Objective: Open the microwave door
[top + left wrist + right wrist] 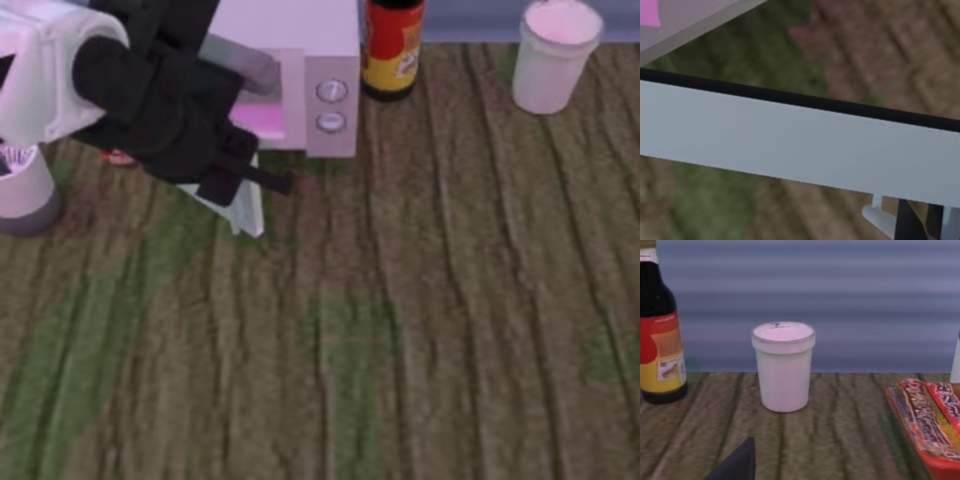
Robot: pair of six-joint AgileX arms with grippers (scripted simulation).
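Microwave door [243, 205] swung open toward the table's near edge, left pincer [262, 172] at it.

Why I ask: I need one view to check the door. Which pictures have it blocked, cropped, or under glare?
Top view: the left arm hides most of the door; no glare. Left wrist view: the door's edge crosses the frame, cropped at both sides, evenly lit. Right wrist view: no door, but a cup, bottle and red snack package; no glare.
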